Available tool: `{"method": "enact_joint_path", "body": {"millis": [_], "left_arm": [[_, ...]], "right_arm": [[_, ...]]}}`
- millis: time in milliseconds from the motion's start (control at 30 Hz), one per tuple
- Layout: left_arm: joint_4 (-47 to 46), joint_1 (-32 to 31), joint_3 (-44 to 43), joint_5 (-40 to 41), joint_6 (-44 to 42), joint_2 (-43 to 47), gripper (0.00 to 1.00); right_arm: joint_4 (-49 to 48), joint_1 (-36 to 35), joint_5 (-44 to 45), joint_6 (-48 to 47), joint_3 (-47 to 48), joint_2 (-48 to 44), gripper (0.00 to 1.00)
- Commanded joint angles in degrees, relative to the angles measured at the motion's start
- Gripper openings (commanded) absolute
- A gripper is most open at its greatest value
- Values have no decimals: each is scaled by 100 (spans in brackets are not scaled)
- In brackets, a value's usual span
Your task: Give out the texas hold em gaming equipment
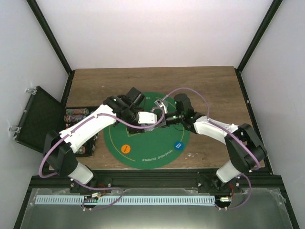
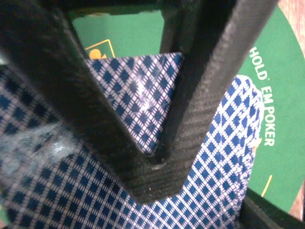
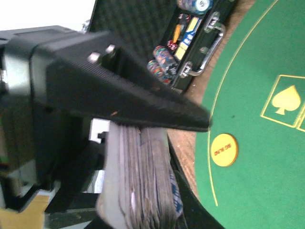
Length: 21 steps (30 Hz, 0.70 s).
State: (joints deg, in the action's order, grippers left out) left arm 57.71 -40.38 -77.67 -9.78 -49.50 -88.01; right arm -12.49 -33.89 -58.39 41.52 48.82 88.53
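My right gripper (image 1: 161,114) is shut on a thick deck of playing cards (image 3: 143,181), held edge-on above the round green poker mat (image 1: 143,157). In the right wrist view the gripper (image 3: 176,143) clamps the deck from above and below. My left gripper (image 1: 150,119) meets the deck from the left. In the left wrist view its fingers (image 2: 153,164) come together in a shut V, tips against the blue diamond-patterned card back (image 2: 209,171). An orange "BIG BLIND" disc (image 1: 126,148) (image 3: 223,149) and a blue disc (image 1: 177,145) lie on the mat's near part.
An open black case (image 1: 35,117) lies at the table's left edge, with rows of poker chips (image 1: 76,114) (image 3: 164,59) and a metal handle (image 3: 209,43). Black frame posts stand at the table's corners. A spade card outline (image 3: 286,102) is printed on the mat.
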Motion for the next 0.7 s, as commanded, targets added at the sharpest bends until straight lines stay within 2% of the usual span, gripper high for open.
{"method": "enact_joint_path", "body": {"millis": [0, 33, 167, 233, 500, 667], "left_arm": [[-341, 48, 29, -170, -16, -26, 59], [-324, 42, 24, -218, -10, -17, 56], [-205, 40, 31, -329, 17, 58, 51], [-168, 52, 56, -319, 34, 86, 50], [-94, 74, 190, -226, 12, 143, 50], [-113, 138, 247, -140, 32, 170, 50]], "right_arm": [[110, -109, -343, -203, 307, -21, 1], [201, -109, -329, -257, 324, -27, 2], [667, -98, 73, -524, 388, -149, 29], [860, -95, 373, -613, 404, -228, 37], [1569, -23, 1458, -856, 453, -423, 39], [1940, 5, 1717, -1035, 452, -593, 40]]}}
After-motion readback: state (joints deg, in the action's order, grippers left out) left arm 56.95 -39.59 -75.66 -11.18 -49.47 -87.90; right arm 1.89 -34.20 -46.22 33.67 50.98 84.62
